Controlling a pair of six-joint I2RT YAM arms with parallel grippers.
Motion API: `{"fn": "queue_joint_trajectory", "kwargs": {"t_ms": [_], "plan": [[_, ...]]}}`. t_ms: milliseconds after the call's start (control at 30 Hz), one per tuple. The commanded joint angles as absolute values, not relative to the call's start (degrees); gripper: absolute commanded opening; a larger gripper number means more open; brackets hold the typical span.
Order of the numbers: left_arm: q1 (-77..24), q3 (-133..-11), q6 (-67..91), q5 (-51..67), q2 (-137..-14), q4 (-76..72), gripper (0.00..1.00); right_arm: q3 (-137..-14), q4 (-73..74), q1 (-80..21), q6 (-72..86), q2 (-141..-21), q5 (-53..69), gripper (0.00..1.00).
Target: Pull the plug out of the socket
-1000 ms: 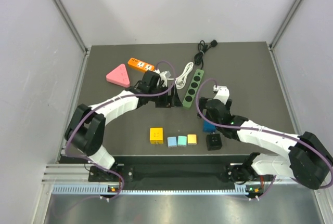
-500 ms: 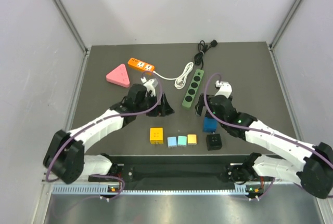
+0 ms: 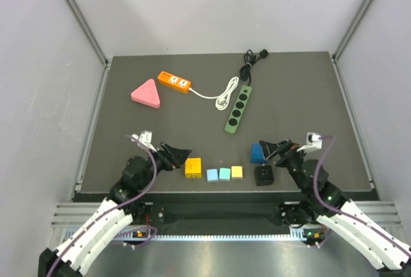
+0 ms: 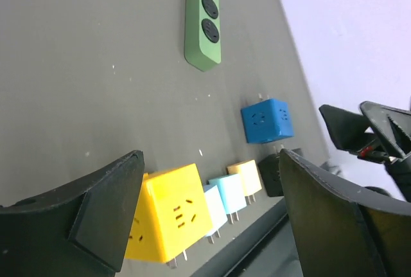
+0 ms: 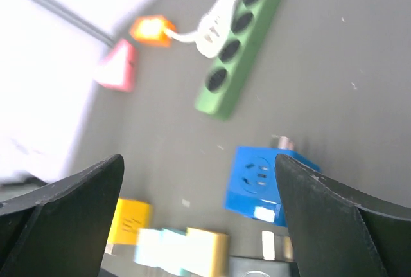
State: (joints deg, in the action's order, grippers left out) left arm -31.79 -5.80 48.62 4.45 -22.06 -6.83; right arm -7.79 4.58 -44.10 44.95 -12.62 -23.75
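Observation:
The green power strip (image 3: 237,108) lies on the dark mat at centre back. It also shows in the left wrist view (image 4: 204,20) and in the right wrist view (image 5: 243,39). The white plug (image 3: 222,103) on its coiled white cord lies on the mat just left of the strip, in none of its sockets. The cord runs to the orange power strip (image 3: 174,81). My left gripper (image 3: 176,155) is open and empty near the front edge, just left of a yellow cube (image 4: 168,213). My right gripper (image 3: 273,150) is open and empty beside a blue cube (image 5: 266,184).
A pink triangular block (image 3: 146,92) sits at back left. Two light-blue cubes (image 3: 218,174), a pale yellow cube (image 3: 237,172) and a black cube (image 3: 264,175) stand in a row along the front edge. A black cord (image 3: 250,62) trails from the strip to the back.
Both arms have drawn back from the green strip to the near edge. The left gripper has left the white plug, which now lies beside the strip.

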Motion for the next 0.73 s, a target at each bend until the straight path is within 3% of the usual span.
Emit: {"fn": "queue_joint_trajectory", "kwargs": {"t_ms": [0,133,233,567,700], "plan": [[-31.6,-1.0,56.5,3.2,-12.6,-9.0,0.90,-6.4,11.2,-44.5,52.3,-3.7,-27.5,1.00],[-31.5,3.8,59.1,6.0,-0.9,-3.9,0.91,-4.7,15.4,-44.4,55.3,4.5,-25.8,1.00],[-31.5,6.4,61.2,12.4,-4.5,-11.2,0.91,-3.2,18.3,-44.4,58.7,6.2,-26.2,1.00],[-31.6,7.3,62.7,10.5,-0.9,-8.7,0.93,4.4,16.0,-44.5,61.1,6.2,-25.8,1.00],[-31.5,7.5,65.3,12.6,-0.9,-13.6,0.93,5.5,10.5,-44.4,58.8,6.6,-19.5,1.00]]}}
